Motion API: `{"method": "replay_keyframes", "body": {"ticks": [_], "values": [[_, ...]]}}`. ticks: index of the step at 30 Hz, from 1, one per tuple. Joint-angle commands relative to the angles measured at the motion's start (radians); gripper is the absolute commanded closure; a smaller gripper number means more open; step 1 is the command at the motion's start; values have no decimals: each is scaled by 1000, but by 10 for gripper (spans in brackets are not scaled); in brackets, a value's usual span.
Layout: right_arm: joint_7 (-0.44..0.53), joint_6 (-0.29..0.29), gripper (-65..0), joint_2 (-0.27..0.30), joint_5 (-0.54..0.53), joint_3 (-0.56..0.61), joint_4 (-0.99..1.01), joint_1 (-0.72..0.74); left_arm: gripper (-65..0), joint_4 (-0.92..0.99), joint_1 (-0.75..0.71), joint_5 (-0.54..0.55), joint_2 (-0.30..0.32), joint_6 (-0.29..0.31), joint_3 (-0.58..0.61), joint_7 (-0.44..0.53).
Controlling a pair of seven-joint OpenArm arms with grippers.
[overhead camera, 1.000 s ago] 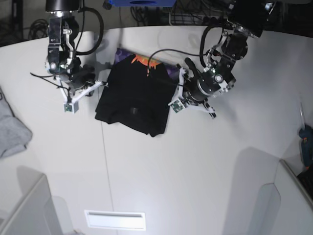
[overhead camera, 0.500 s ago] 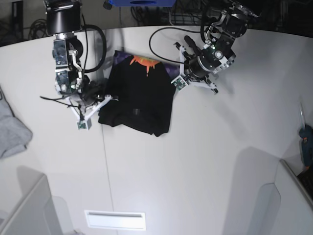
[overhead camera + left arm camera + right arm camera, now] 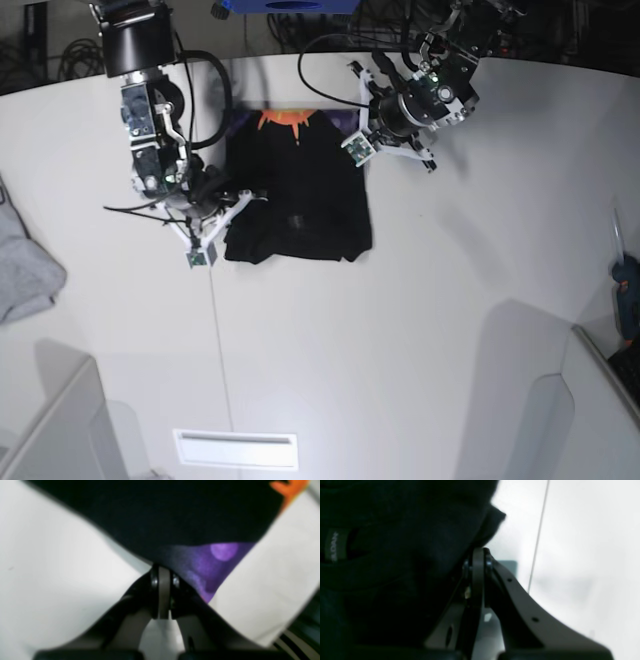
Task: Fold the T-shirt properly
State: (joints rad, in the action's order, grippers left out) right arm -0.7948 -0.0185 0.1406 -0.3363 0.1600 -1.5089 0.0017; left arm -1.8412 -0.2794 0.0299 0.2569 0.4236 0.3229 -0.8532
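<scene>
The black T-shirt [image 3: 300,200] is held folded above the white table [image 3: 400,330], with orange and purple print showing at its far edge. My left gripper [image 3: 360,150] is at the shirt's far right corner. In the left wrist view this gripper [image 3: 163,572] is shut on the hem of the T-shirt [image 3: 175,512], beside a purple patch. My right gripper [image 3: 232,208] is at the shirt's near left side. In the right wrist view it [image 3: 477,555] is shut on a fold of the black T-shirt [image 3: 395,555], which bears a small label.
A light grey garment [image 3: 20,265] lies at the table's left edge. A blue object [image 3: 628,300] sits at the right edge. A white strip [image 3: 235,448] lies near the front. A thin seam [image 3: 215,330] runs across the table. Cables hang beyond the far edge.
My right gripper has moved toward the front and right, dragging the shirt's left side. My left gripper has moved back and left, toward the far edge. The shirt is now squarer.
</scene>
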Motion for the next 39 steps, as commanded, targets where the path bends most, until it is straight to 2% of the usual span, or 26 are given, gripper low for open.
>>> {"method": "replay_keyframes", "body": {"ticks": [1,7,12,14,16,17,19,22,23,25,28,31,34,39], "values": [[7,2,0,9,-7,-4,-20,11,0,-24,9,-9,8,-9,-38,12],[21,1,0,12,-7,-106,-81,-32,0,-120,6,-9,15,-6,-219,12],[25,2,0,72,-7,-135,-313,-153,0,-154,-51,-8,17,11,-356,41],[25,2,0,93,-7,-136,-427,-233,0,-160,-108,-8,23,79,-388,139],[15,2,0,110,-7,-136,-525,-326,0,-159,-197,-8,42,154,-437,317],[12,2,0,113,-7,-136,-536,-363,0,-159,-238,-8,42,172,-457,411],[12,4,0,141,-7,-152,-536,-432,0,-154,-330,-8,42,182,-505,613],[41,7,0,161,-7,-162,-534,-538,0,-153,-442,-8,42,180,-566,806],[74,7,0,173,-7,-165,-534,-570,0,-153,-476,-8,42,180,-583,836],[170,7,0,233,-7,-164,-533,-658,0,-153,-539,-8,35,180,-608,875],[311,7,0,301,-7,-159,-531,-788,0,-150,-630,-11,-6,180,-623,921],[400,7,0,365,-7,-162,-531,-897,0,-119,-719,-18,-35,179,-621,1026],[417,9,0,422,-7,-155,-531,-975,0,-31,-762,-20,-70,179,-620,1152],[417,9,0,494,-7,-155,-531,-1104,0,222,-785,-22,-112,179,-617,1331]]}}
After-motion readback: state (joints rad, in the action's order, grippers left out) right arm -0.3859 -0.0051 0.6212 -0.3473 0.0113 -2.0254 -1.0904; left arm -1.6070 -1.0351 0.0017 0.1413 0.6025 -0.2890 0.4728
